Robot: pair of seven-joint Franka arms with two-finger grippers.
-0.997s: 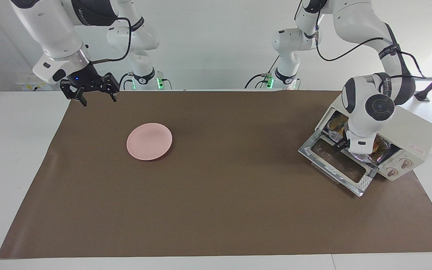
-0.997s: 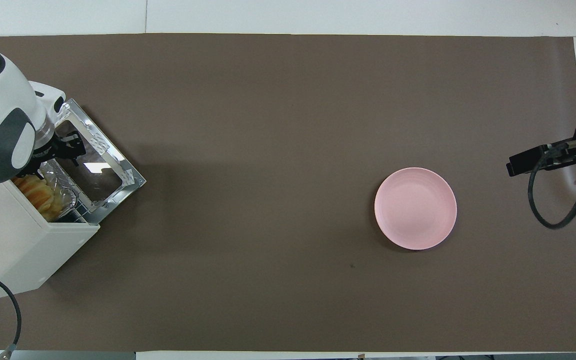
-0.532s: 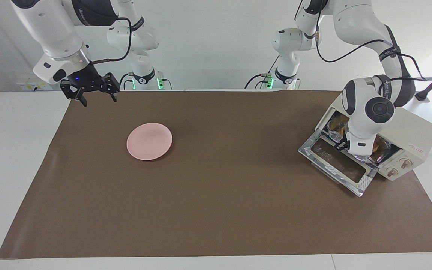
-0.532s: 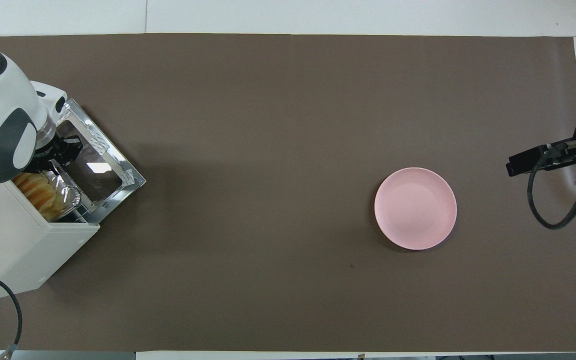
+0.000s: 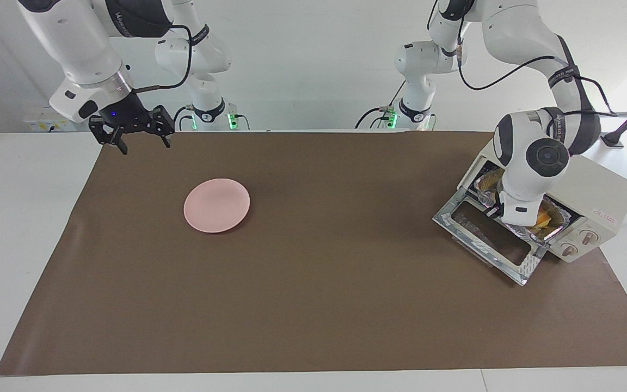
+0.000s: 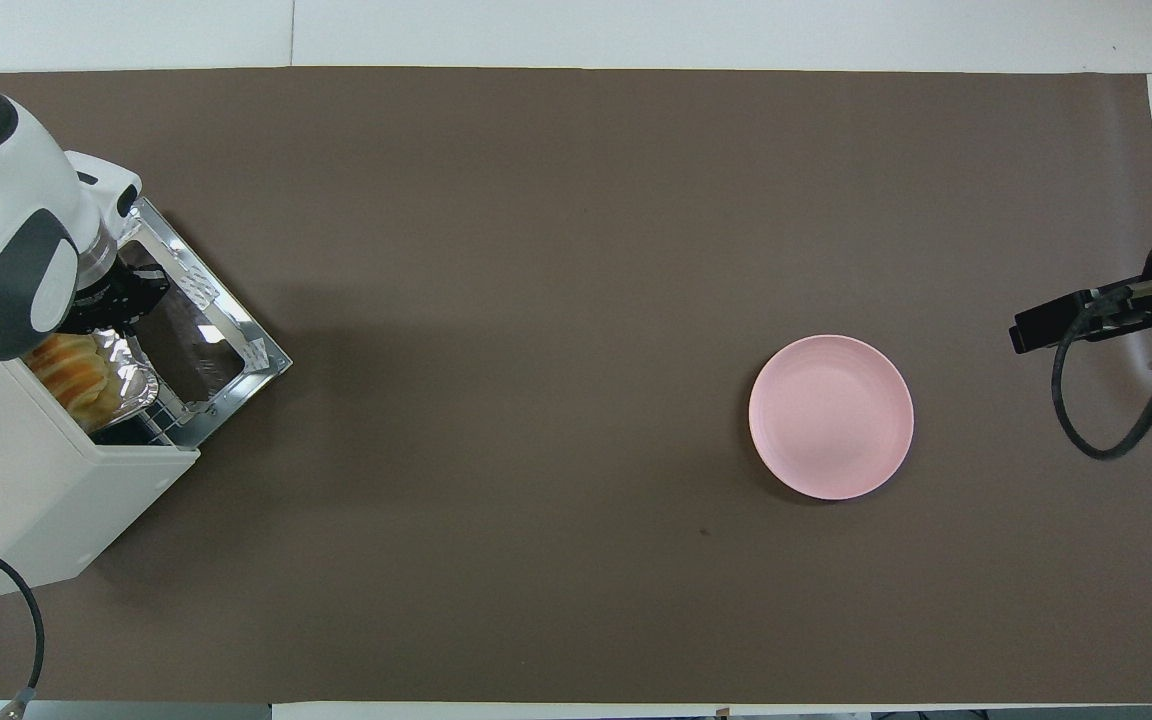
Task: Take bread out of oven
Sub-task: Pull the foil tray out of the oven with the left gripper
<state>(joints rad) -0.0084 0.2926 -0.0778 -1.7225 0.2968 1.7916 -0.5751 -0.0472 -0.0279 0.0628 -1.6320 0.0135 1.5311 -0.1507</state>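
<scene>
The cream-white oven (image 5: pixel 602 190) stands at the left arm's end of the table, its glass door (image 5: pixel 487 239) dropped open onto the mat. Inside, the golden ridged bread (image 6: pixel 71 370) lies in a crinkled foil tray (image 6: pixel 136 375) on the wire rack; my wrist hides part of it. My left gripper (image 5: pixel 497 209) is at the oven's mouth, just above the door, shut on the foil tray's rim. My right gripper (image 5: pixel 143 146) hangs open and empty over the mat's edge at the right arm's end.
A round pink plate (image 5: pixel 216 205) lies on the brown mat (image 5: pixel 313 305), toward the right arm's end. The oven's two knobs (image 5: pixel 580 242) face away from the robots. A black cable (image 6: pixel 1106 400) loops under the right wrist.
My left gripper has closed at the foil tray's rim, and its wrist has shifted slightly. More of the bread shows in the oven's mouth. The right arm has barely moved.
</scene>
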